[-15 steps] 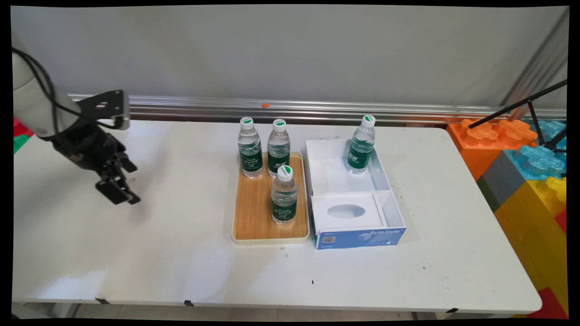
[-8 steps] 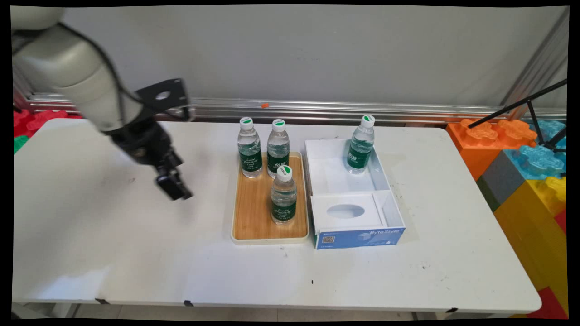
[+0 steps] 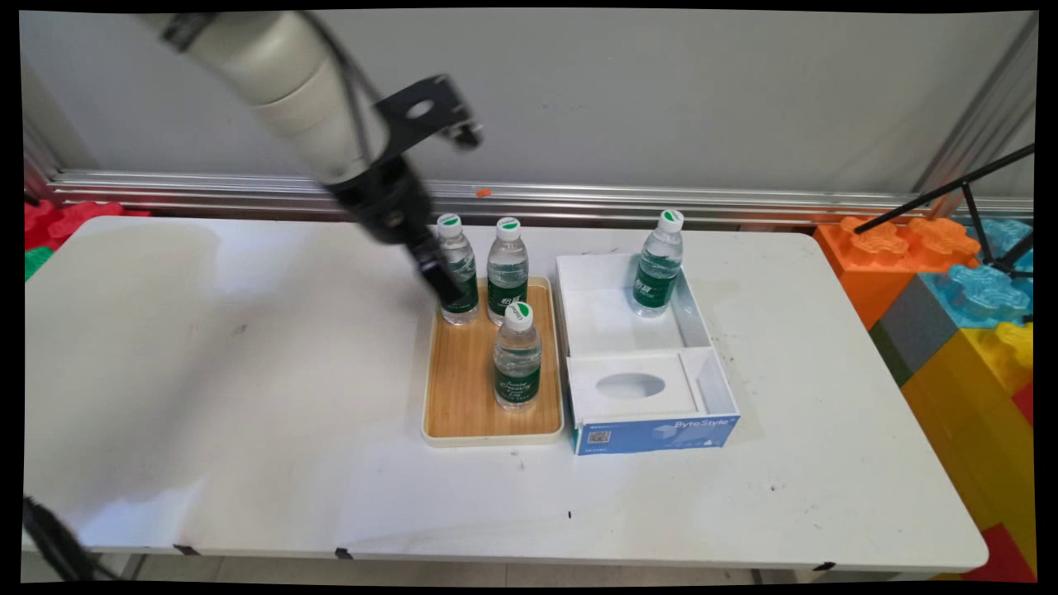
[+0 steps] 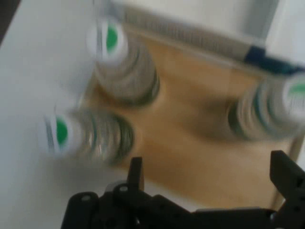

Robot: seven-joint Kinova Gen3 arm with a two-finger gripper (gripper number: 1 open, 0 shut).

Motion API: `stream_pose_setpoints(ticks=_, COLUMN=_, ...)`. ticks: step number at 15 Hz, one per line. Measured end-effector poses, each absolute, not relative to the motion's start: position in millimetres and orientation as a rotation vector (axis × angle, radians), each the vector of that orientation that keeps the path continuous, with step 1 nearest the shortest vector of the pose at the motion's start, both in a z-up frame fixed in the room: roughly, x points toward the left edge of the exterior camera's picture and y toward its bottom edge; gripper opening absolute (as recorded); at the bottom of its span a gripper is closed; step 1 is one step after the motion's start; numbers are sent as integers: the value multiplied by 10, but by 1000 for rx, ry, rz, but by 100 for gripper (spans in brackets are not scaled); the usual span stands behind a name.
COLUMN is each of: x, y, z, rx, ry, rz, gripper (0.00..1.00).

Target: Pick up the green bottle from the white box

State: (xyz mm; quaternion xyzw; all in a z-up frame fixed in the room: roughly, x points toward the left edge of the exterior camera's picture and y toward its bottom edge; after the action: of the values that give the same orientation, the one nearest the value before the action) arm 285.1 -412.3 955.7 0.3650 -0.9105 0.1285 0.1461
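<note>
Gripper (image 3: 446,289), jaws spread and empty, beside the far-left bottle (image 3: 457,270) on the tray (image 3: 463,388); small, probably light and slick, best gripped around its labelled middle, below the cap.

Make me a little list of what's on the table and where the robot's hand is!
gripper: jaws open, above the tray's back left corner
nearest: back left bottle
wooden tray: holds three bottles, all upright
front bottle: on tray
white box: right of tray
box bottle: upright in its back corner
table: white
</note>
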Motion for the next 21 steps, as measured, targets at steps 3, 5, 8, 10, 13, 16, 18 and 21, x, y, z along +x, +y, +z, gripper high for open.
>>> stream_pose_setpoints(ticks=3, x=2613, y=-4363, z=9656, rx=1036, ry=-2553, rz=411, gripper=100)
stream_pose_setpoints(ticks=5, x=2435, y=-4551, z=9706, rx=1037, ry=-2498, rz=431, gripper=100)
stream_pose_setpoints(ticks=8, x=2285, y=-4733, z=9686, rx=1068, ry=-2441, rz=428, gripper=100)
stream_pose_setpoints(ticks=10, x=2216, y=-4837, z=9630, rx=1081, ry=-2409, rz=425, gripper=100)
stream_pose_setpoints(ticks=13, x=2097, y=-4993, z=9442, rx=1069, ry=-2377, rz=410, gripper=100)
stream_pose_setpoints(ticks=16, x=1973, y=-5111, z=9178, rx=1042, ry=-2359, rz=387, gripper=100)
stream_pose_setpoints(ticks=18, x=1892, y=-5176, z=9016, rx=1026, ry=-2352, rz=375, gripper=100)
stream_pose_setpoints(ticks=21, x=1755, y=-5286, z=8769, rx=1000, ry=-2339, rz=371, gripper=100)
